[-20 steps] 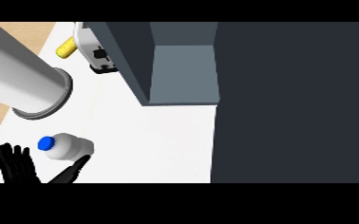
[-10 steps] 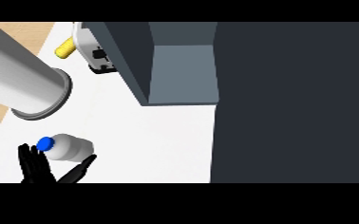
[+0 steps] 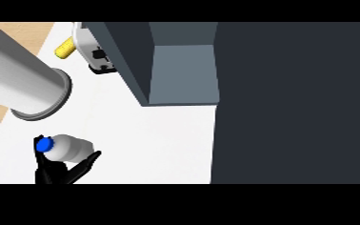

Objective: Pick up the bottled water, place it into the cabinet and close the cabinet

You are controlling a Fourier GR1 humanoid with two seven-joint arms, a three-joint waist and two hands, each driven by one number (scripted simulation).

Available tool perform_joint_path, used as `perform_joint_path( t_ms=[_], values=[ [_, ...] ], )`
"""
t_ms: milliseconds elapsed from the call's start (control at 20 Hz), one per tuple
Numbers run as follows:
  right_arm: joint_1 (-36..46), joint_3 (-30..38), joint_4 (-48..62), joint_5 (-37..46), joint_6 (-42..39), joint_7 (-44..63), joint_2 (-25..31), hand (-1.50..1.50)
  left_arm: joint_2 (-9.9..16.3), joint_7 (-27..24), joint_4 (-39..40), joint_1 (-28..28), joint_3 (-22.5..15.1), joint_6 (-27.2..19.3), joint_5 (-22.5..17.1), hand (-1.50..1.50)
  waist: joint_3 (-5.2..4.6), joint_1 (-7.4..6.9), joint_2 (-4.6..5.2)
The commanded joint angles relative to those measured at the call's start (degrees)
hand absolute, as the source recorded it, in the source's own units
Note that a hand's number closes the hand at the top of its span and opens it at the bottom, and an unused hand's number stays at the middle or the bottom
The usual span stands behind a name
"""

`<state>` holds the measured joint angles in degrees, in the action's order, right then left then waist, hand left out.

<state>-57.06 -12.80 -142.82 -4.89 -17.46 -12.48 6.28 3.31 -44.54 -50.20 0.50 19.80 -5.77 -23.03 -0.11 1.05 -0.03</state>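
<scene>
Black hand at the view's lower left, fingers and thumb open on either side of the bottled water, bottle's blue cap showing just above the fingers. White counter beneath. Farther up from the hand, a grey cylinder. Up and right, the open cabinet. Beyond the cylinder, a yellow object.
</scene>
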Motion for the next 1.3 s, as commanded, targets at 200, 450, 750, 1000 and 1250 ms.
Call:
perform_joint_path(
  t_ms=[200, 450, 750, 1000, 1250],
  values=[
    [2.7, -1.8, -3.7, -0.4, 2.3, 4.5, -1.6, -1.50, 1.1, -9.6, 16.0, -6.7, 5.0, 6.6, -3.6, 1.50, 0.00, -0.41, 0.15],
    [0.1, -0.5, -5.2, -1.1, 0.9, 3.0, -0.6, -1.50, -0.1, -11.0, 15.9, -9.2, 5.1, 7.3, -4.5, 1.50, 0.01, 0.00, 0.03],
    [-1.4, -1.8, -3.7, -0.8, -0.1, 0.9, -0.2, -1.50, 0.4, -12.4, 15.9, -9.0, 1.5, 9.6, -1.1, 1.50, 0.03, 0.26, 0.00],
    [0.1, -1.1, -2.0, -0.5, -0.9, -0.3, 0.6, -1.50, -2.2, -7.0, 14.7, -9.8, -11.0, 18.5, 7.4, 1.50, 0.00, 2.27, 0.03],
    [0.7, -1.6, -3.0, -1.2, 1.2, 2.5, -0.6, -1.50, -3.2, -2.6, 11.9, -14.3, -15.7, 18.3, 7.8, 1.50, 0.11, -0.19, -0.02]
  ],
)
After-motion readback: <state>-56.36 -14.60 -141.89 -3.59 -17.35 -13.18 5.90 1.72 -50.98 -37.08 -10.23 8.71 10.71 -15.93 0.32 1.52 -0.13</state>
